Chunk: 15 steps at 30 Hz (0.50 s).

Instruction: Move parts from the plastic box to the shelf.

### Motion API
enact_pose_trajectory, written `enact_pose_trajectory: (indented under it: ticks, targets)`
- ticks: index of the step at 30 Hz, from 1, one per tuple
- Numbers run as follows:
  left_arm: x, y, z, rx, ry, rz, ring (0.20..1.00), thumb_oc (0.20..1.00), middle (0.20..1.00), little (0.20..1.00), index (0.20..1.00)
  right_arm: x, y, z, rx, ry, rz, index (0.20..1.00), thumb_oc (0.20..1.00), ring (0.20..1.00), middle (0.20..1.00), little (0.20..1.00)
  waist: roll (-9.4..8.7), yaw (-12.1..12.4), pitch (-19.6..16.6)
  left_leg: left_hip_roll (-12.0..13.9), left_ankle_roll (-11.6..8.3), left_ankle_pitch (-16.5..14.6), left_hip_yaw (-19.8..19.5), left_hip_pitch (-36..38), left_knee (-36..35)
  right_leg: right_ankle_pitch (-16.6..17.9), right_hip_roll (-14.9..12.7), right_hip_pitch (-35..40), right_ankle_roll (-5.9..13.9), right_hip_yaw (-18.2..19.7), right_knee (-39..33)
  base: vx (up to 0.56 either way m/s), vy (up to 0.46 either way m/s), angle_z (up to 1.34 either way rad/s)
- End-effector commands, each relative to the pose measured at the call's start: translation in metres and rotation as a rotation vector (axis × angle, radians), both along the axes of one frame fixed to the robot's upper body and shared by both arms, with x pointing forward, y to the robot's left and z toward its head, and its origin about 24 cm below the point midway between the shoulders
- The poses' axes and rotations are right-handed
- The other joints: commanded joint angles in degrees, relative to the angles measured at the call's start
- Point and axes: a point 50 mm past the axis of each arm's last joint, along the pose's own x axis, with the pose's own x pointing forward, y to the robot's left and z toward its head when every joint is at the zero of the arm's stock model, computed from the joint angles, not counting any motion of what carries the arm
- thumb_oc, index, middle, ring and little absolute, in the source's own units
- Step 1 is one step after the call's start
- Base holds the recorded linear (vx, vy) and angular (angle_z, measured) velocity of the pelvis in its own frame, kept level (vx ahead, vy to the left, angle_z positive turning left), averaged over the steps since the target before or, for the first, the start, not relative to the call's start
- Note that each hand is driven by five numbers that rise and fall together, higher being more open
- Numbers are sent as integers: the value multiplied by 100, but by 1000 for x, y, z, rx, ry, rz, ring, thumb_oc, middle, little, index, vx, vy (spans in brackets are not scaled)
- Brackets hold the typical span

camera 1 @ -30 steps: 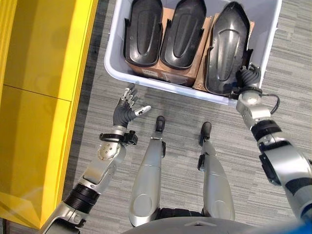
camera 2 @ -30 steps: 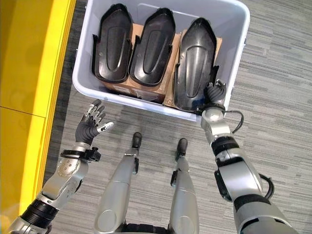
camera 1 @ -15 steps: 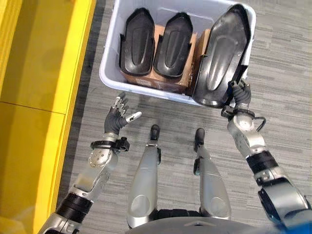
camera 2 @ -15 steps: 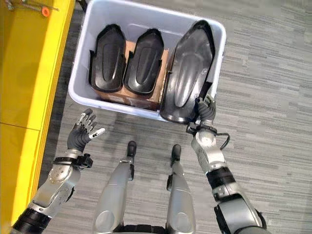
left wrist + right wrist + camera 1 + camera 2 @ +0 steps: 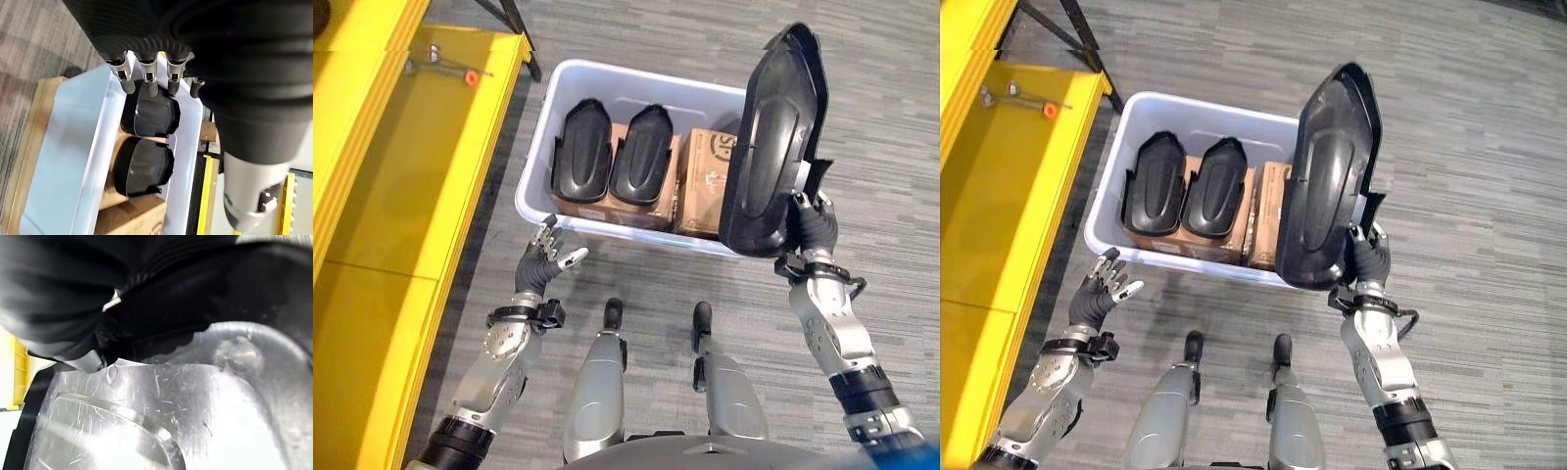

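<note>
Black part [image 5: 771, 147] clasped upright in right hand [image 5: 811, 227]; left hand [image 5: 543, 266] spread, empty.

Glossy black plastic part [image 5: 771, 147]; matt white plastic box [image 5: 533, 186].

The floor [image 5: 891, 117] was grey carpet with a fine striped texture. A yellow shelf unit [image 5: 382, 196] ran along the left, with dark angled legs [image 5: 1062, 34] at its far end.
</note>
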Motion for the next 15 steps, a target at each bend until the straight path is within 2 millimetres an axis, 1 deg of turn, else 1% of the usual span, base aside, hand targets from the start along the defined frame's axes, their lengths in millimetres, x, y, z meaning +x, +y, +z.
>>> enact_pose_trajectory:
  ticks: [1,2,3,4,6,8,9,10,11,14,15]
  targets:
    - [-8,2,5,28,-37,-19,1000,1000,1000,1000,1000,-13,-19,36,-33,-206,-13,200,200,200,200,200,152,-44,-328,249,-146,512,58,476,-821,-861,-139,318,298,-164,632,74,-65,-11]
    - [-11,5,1,30,-19,-11,1000,1000,1000,1000,1000,-20,-23,31,-28,-191,-6,200,200,200,200,200,150,-77,-422,292,-169,508,76,599,-855,-891,-115,414,303,-170,622,63,-66,-10]
    - [-13,6,0,31,-12,-8,1000,1000,1000,1000,1000,-24,-25,27,-11,-178,-4,200,200,200,200,200,151,-86,-455,316,-180,509,93,678,-886,-900,-102,468,299,-165,614,47,-102,-16]
    - [-22,12,-8,31,28,20,1000,1000,1000,1000,1000,-35,-25,24,28,-169,53,200,200,200,200,200,160,-132,-636,460,-242,594,133,916,-1079,-986,6,603,277,-154,627,22,-120,-27]
    - [-32,14,-18,16,73,34,1000,1000,1000,1000,1000,-42,-28,24,38,-165,101,200,200,200,200,200,164,-140,-791,614,-326,718,164,1156,-1278,-1076,155,792,227,-190,626,8,-150,-26]
    - [-34,15,-20,11,82,39,1000,1000,1000,1000,1000,-43,-29,24,37,-162,105,200,200,200,200,200,172,-137,-826,646,-344,745,159,1213,-1312,-1098,188,843,210,-211,615,-11,-114,1]
    - [-45,17,-29,-8,129,61,1000,1000,1000,1000,1000,-46,-27,22,73,-150,148,200,200,200,200,200,196,-104,-966,825,-393,870,149,1440,-1495,-1235,352,983,128,-270,689,-37,-190,10]
    - [-50,18,-33,-14,146,72,1000,1000,1000,1000,1000,-48,-27,23,71,-146,183,200,200,200,200,200,219,-86,-1036,933,-434,954,127,1533,-1564,-1366,453,1018,64,-307,831,-59,-236,6]
    - [-51,18,-34,-19,154,78,1000,1000,1000,1000,1000,-48,-25,25,64,-147,203,200,200,200,200,200,229,-62,-1054,992,-454,1008,96,1565,-1585,-1425,504,1038,22,-317,918,-48,-143,7]
    - [-54,17,-37,-32,164,85,1000,1000,1000,1000,1000,-45,-23,26,71,-143,237,200,200,200,200,200,250,-2,-1073,1097,-498,1143,24,1641,-1630,-1582,632,1105,-88,-426,1092,-46,-105,11]
    - [-54,17,-37,-32,164,86,1000,1000,1000,1000,1000,-45,-23,26,71,-143,238,200,200,200,200,200,253,-11,-1065,1098,-500,1146,16,1647,-1634,-1587,634,1111,-90,-434,1097,-20,-41,15]
